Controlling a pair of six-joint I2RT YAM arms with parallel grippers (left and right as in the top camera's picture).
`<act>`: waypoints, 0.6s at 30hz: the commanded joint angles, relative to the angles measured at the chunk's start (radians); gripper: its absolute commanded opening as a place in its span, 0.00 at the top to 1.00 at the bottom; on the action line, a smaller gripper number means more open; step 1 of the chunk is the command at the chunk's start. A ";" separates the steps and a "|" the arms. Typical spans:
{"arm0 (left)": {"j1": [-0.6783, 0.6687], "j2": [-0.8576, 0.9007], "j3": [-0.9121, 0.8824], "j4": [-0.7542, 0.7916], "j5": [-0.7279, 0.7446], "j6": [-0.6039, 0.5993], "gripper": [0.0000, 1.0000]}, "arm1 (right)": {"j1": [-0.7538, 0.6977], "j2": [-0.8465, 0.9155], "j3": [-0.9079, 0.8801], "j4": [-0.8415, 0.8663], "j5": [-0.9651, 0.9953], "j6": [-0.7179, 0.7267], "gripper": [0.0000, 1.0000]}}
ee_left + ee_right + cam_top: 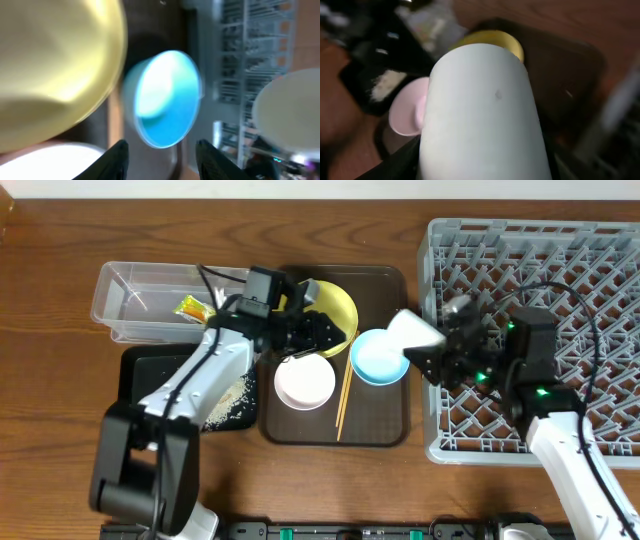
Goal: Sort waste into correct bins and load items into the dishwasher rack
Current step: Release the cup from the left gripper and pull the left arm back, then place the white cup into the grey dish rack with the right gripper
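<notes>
My right gripper [432, 352] is shut on the small pale cup [415, 330], held at the left edge of the grey dishwasher rack [600, 270]; the cup [485, 110] fills the right wrist view. My left gripper [322, 332] is open and empty over the yellow plate [338, 305]. The light-blue bowl [379, 357], white bowl [304, 382] and chopsticks [343, 395] lie on the brown tray [385, 425]. In the left wrist view the open fingers [161, 152] frame the blue bowl [162, 105] beside the plate [55, 65]. The snack wrapper [192, 308] lies in the clear tub [120, 285]. Rice scraps [232, 402] lie on the black tray [140, 370]. No tissue shows.
The dishwasher rack fills the right side. The clear tub and black tray stand at the left, one behind the other. Bare wooden table [330, 220] runs along the back.
</notes>
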 commanded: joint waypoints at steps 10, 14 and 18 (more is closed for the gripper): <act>0.026 -0.241 0.010 -0.211 -0.331 0.121 0.53 | -0.122 -0.122 0.296 -0.505 0.405 0.054 0.90; 0.026 -0.243 0.010 -0.219 -0.331 0.121 0.53 | -0.153 -0.088 0.402 -0.682 0.537 0.102 0.94; 0.026 -0.243 0.010 -0.228 -0.332 0.122 0.53 | -0.187 -0.039 0.476 -0.812 0.612 0.172 0.95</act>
